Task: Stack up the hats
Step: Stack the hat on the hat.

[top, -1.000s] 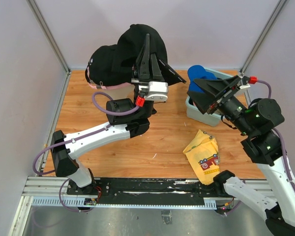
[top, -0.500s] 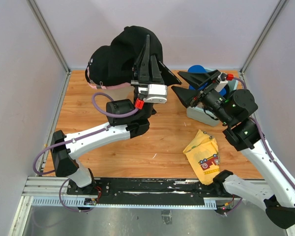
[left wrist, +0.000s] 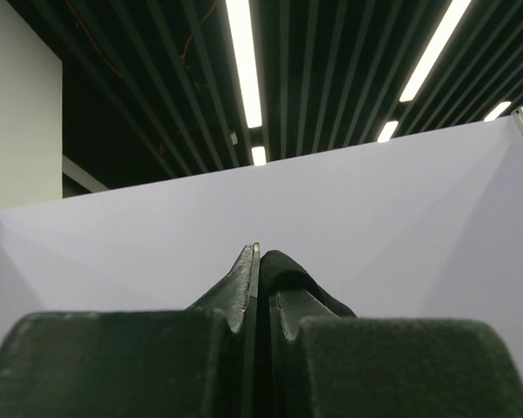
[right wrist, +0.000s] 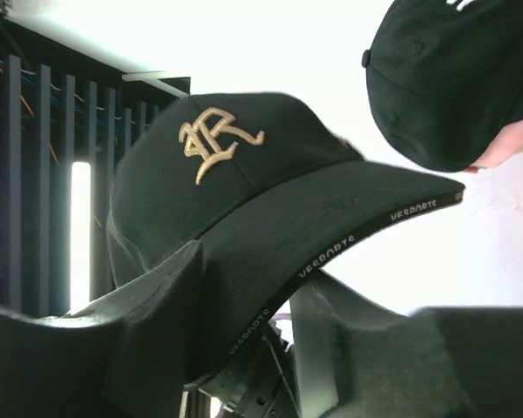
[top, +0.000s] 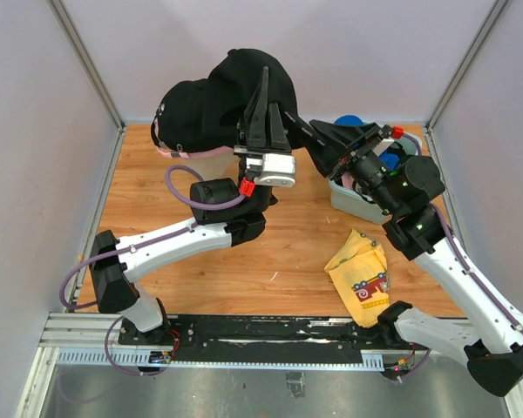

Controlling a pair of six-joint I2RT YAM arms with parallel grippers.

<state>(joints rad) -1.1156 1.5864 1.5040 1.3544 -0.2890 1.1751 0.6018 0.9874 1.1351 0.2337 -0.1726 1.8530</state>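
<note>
The stack is well begun but not finished. At the back left of the table, a black cap with a white logo point(top: 181, 109) sits over a pink cap point(top: 163, 150) on the cream mannequin head point(top: 205, 161), so two hats are already nested. A third hat, a black cap with a gold monogram point(top: 235, 78), is held up in the air just beside that pile. The left gripper point(top: 264, 77) points upward with its fingers pinched tight on a thin black edge of this cap. The right gripper point(top: 309, 144) reaches in from the other side with its fingers spread on either side of the brim, and I cannot tell whether they touch it. This third cap, I judge, has yet to be lowered onto the pile. A bright blue cap point(top: 349, 121) still lies in the grey bin point(top: 349, 202) at the back right. The yellow cloth point(top: 359, 272) lies well apart from all of it.
</note>
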